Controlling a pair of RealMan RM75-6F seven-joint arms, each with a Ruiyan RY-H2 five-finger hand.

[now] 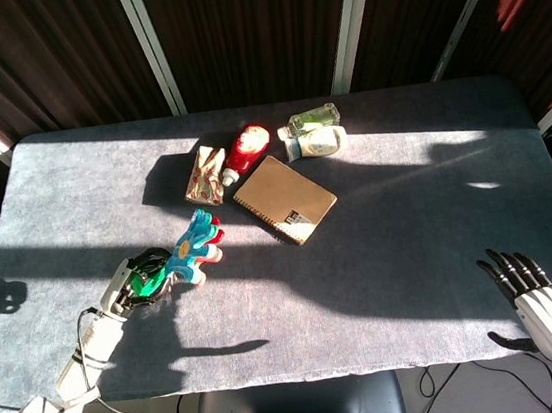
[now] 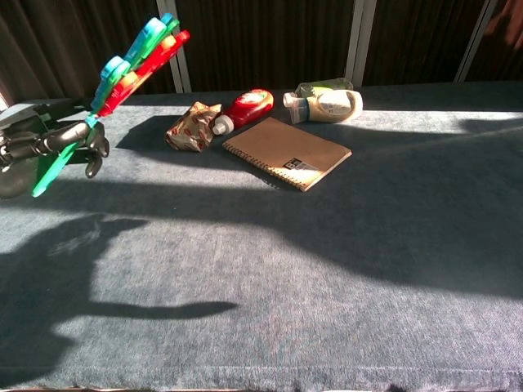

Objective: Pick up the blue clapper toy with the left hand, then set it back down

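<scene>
The clapper toy [image 1: 195,243] has blue, green and red hand-shaped paddles on a green handle. My left hand [image 1: 136,282] grips that handle and holds the toy up off the table, paddles tilted up and to the right. In the chest view the clapper toy [image 2: 135,60] stands high at the upper left, with my left hand [image 2: 57,145] wrapped around the handle below it. My right hand [image 1: 537,300] hovers above the table's near right edge, fingers spread and holding nothing.
A brown spiral notebook [image 1: 285,198] lies at the table's centre. Behind it sit a crumpled snack packet [image 1: 206,174], a red bottle [image 1: 247,150] and a cream bottle [image 1: 316,143] with a clear green one [image 1: 314,118]. Grey cloth covers the table [image 1: 385,274].
</scene>
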